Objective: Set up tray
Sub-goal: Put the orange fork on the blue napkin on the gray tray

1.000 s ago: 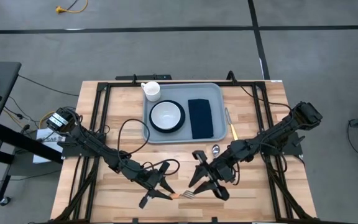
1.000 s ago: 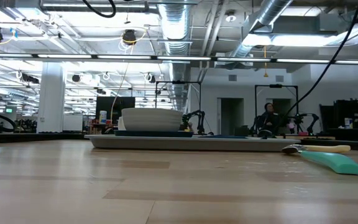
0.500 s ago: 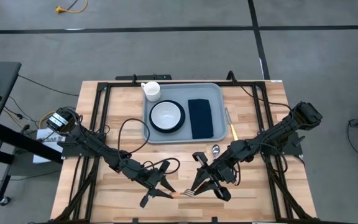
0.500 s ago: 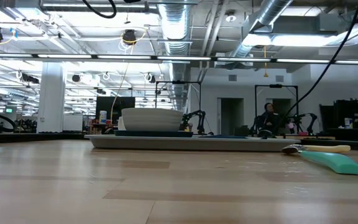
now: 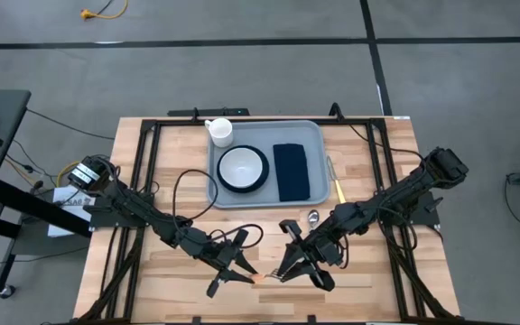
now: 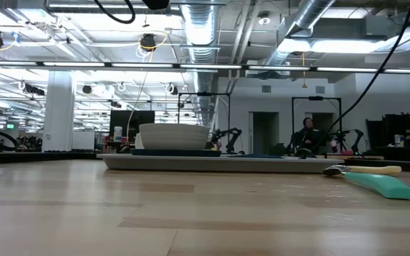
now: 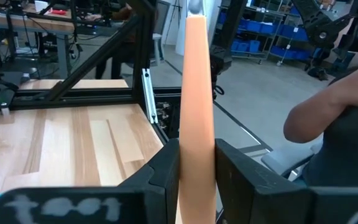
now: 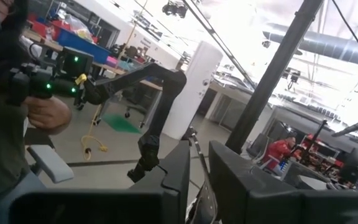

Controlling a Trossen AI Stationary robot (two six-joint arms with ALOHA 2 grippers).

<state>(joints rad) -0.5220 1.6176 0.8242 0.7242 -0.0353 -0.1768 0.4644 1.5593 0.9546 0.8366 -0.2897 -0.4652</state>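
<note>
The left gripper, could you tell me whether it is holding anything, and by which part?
The left gripper is shut on the fork's peach handle; the right gripper closes on its tine end.

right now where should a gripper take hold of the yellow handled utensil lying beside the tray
Grip the yellow handle near its middle, coming straight down with the fingers across its width. It lies flat on the table just right of the tray, long and narrow, running roughly parallel to the tray's right rim, with bare wood on its outer side.
</note>
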